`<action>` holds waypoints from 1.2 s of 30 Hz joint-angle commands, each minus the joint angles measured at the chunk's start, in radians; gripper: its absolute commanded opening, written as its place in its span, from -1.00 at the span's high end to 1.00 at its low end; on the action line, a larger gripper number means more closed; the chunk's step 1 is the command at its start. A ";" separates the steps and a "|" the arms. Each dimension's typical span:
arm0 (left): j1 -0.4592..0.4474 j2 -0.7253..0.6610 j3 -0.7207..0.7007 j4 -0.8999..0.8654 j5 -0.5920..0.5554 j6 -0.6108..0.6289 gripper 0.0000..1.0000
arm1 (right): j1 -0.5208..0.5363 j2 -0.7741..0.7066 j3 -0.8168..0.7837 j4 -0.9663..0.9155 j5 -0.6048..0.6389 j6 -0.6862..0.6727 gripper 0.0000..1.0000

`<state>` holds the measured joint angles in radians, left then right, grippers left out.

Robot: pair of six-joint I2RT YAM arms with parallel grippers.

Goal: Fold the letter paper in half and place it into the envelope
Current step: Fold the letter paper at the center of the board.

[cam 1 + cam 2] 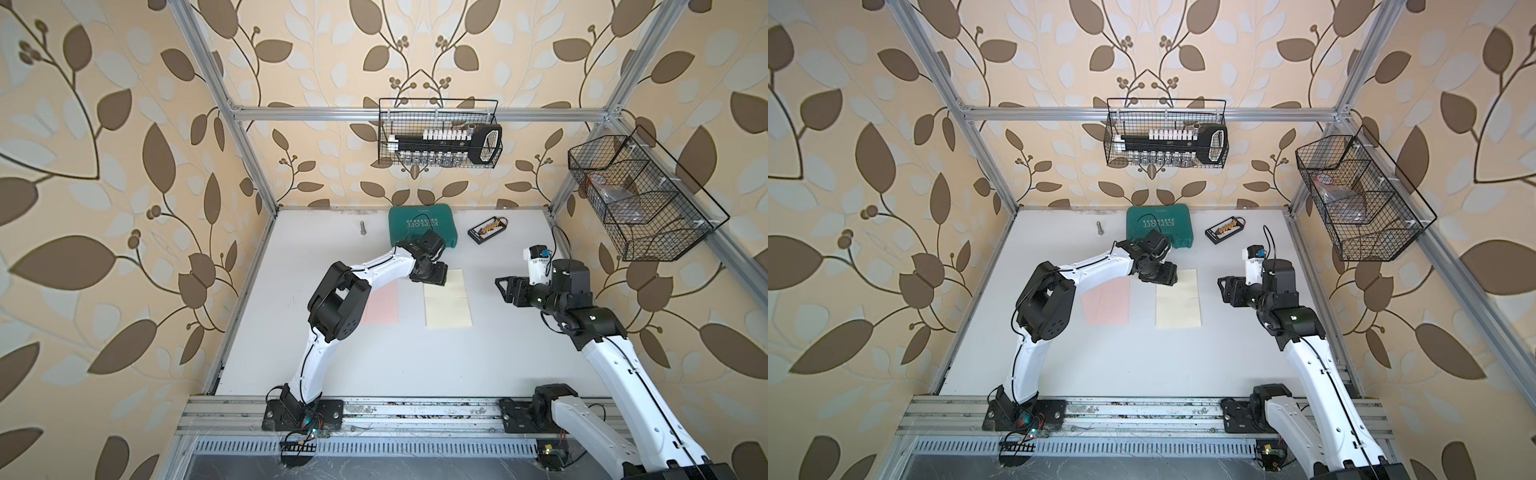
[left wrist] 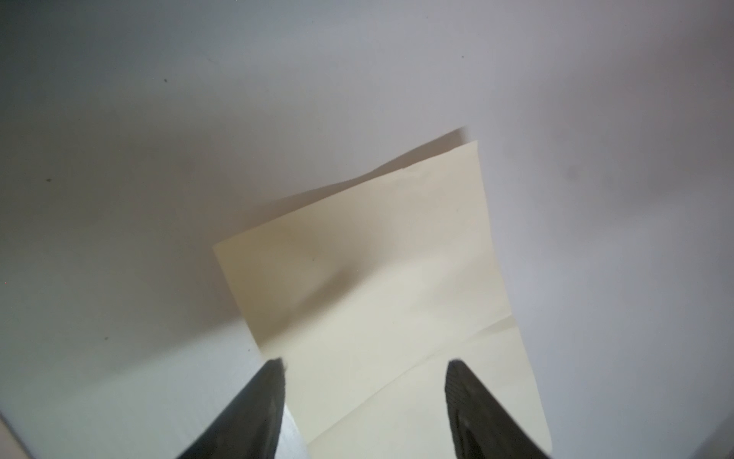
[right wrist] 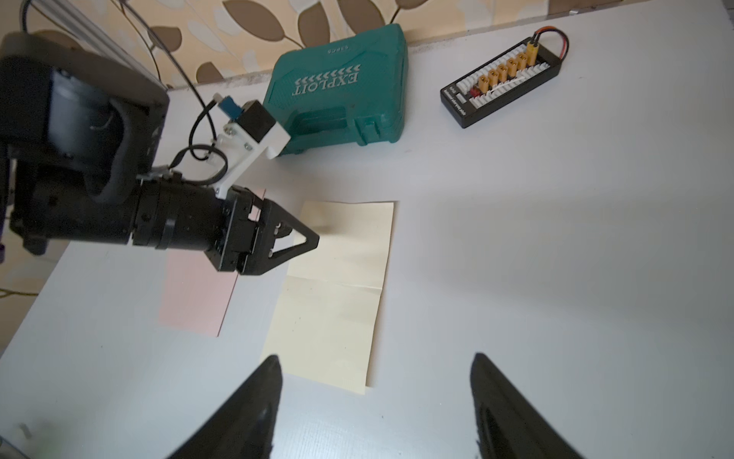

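Right gripper [image 3: 376,356] — fingers spread, nothing between, off the right edge of the letter paper [image 1: 449,307] | left gripper [image 2: 366,360] spread at the paper's far-left edge, pinching nothing | paper flat on table [image 1: 415,365], creased across | envelope [image 1: 382,305] just left, edges apart | bare room — near and right | green case [image 1: 419,222] far

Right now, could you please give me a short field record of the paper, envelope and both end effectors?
letter paper: unfolded on white table, faint middle crease
envelope: pink, flat beside the paper, not touching it
left end effector: open, over the paper's far corner; contact unclear
right end effector: open, empty, clear of the paper
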<state>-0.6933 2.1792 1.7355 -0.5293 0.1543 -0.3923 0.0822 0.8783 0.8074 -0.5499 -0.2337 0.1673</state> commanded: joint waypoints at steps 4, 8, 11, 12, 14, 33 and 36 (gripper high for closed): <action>0.003 0.038 0.078 -0.028 -0.003 0.008 -0.30 | 0.069 0.065 0.108 -0.133 0.031 -0.150 -0.73; 0.015 0.043 0.077 -0.013 -0.003 0.002 -0.23 | 0.092 0.087 0.138 -0.137 0.069 -0.164 -0.74; 0.022 0.047 0.079 -0.003 -0.005 0.002 -0.21 | 0.105 0.106 0.151 -0.122 0.077 -0.161 -0.61; 0.024 0.049 0.081 -0.003 -0.003 0.002 -0.21 | 0.111 0.114 0.154 -0.121 0.083 -0.165 -0.50; 0.032 0.056 0.087 -0.003 0.001 0.001 -0.20 | 0.128 0.137 0.167 -0.129 0.108 -0.193 -0.31; 0.076 0.144 0.085 -0.035 0.094 0.008 -0.10 | 0.415 0.298 0.292 -0.228 0.354 -0.418 -0.76; 0.075 0.153 0.079 -0.046 0.082 0.019 -0.09 | 0.451 0.301 0.285 -0.229 0.383 -0.439 -0.84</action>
<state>-0.6144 2.2948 1.8126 -0.5201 0.2260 -0.3897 0.5114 1.1793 1.0626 -0.7567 0.0940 -0.2356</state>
